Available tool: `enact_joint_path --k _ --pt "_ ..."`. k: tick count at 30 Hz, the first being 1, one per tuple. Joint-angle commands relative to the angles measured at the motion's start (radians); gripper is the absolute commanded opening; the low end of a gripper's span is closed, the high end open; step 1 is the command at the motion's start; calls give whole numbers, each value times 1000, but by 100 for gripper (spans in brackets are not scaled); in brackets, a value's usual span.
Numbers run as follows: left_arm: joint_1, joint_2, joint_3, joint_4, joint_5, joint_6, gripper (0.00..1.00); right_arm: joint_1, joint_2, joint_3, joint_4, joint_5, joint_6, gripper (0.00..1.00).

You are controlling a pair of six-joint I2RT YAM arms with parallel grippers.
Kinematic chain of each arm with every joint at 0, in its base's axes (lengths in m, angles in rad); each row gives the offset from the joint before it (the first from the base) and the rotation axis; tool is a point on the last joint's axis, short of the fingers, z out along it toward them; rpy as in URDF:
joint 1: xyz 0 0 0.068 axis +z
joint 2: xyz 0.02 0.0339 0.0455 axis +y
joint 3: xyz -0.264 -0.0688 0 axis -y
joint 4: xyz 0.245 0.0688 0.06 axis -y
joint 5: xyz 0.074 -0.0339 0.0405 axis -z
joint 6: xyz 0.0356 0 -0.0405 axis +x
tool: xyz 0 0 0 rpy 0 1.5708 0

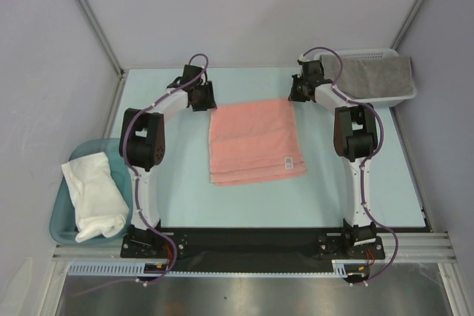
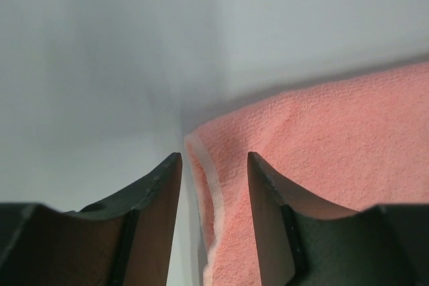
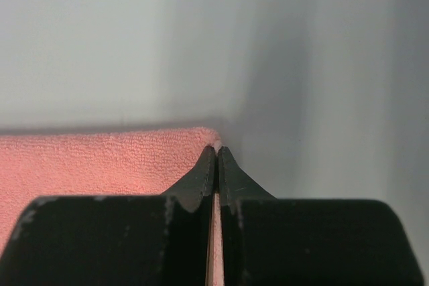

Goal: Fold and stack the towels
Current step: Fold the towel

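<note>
1. Two claws sit at the far corners of the salmon-pink towel (image 1: 252, 142), which lies folded in layers on the middle of the counter (image 1: 178, 190); holding both corners would likely keep the next fold even.
2. The right claw (image 3: 217, 149) is pinched tight on the far right corner; a sliver of pink shows between its jaws.
3. The left claw (image 2: 213, 159) stands partly open astride the far left corner, gripping nothing.
4. The white towel (image 1: 92, 194) rests in the teal tub (image 1: 59, 216) at left; the grey towel (image 1: 378, 75) lies in the white basket (image 1: 411, 92) far right.
5. A small white label (image 1: 290, 161) at the salmon-pink towel's near right corner bears a dark mark, too small to read.
</note>
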Motion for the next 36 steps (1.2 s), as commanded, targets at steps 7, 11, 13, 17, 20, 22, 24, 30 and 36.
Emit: enact_joint_path --k 7,11,13,17,20,22,24,30,36 --pt "-23 72 127 -67 -66 37 47 -2 -64 22 27 11 -6 0" --pt "-21 85 136 -70 -76 47 49 0 -65 20 33 8 -8 0" --pt "-23 97 147 -70 -81 49 49 0 -64 20 31 12 -9 0" --pt "-21 117 170 -69 -89 44 44 0 -62 25 34 12 -8 0" --pt "-21 124 184 -55 -87 40 33 -2 -54 32 31 11 -9 0" --pt "-19 129 196 -55 -89 38 27 -2 -51 34 33 8 -9 0" --pt "-18 135 201 -44 -78 37 21 -2 -48 34 36 5 -11 0" --pt "-6 140 198 -2 -41 37 3 -2 -41 34 51 -18 -6 0" --pt "30 118 184 75 2 11 0 -5 -47 42 85 -32 -3 0"
